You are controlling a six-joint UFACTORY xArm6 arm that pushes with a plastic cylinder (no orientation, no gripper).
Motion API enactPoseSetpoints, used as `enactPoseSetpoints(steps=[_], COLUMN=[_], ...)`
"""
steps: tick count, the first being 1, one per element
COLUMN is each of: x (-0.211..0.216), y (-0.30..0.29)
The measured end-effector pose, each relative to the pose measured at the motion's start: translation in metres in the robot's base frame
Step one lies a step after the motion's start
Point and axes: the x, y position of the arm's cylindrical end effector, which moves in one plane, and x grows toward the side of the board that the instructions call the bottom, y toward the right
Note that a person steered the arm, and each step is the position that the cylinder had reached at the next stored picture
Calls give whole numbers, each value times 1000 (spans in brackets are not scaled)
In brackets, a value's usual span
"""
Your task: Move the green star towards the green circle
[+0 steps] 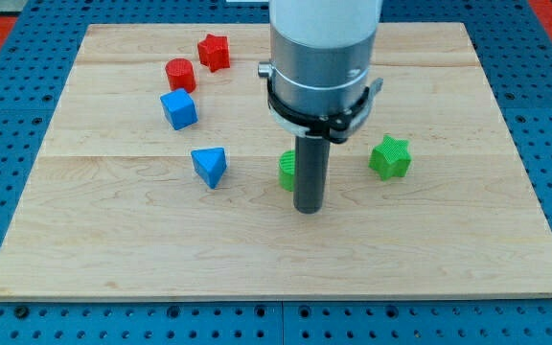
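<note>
The green star (390,157) lies on the wooden board at the view's right of centre. The green circle (287,170) lies near the board's middle, mostly hidden behind my rod. My tip (308,209) rests on the board just below and right of the green circle, to the lower left of the green star, with a clear gap to the star.
A red star (214,52), a red cylinder (179,74) and a blue cube (178,109) sit at the upper left. A blue triangular block (210,166) lies left of the green circle. The board (113,240) rests on a blue pegboard.
</note>
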Motion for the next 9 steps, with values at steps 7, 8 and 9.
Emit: enactPoseSetpoints(steps=[7, 8, 9], x=[-83, -85, -104], y=[165, 168, 175])
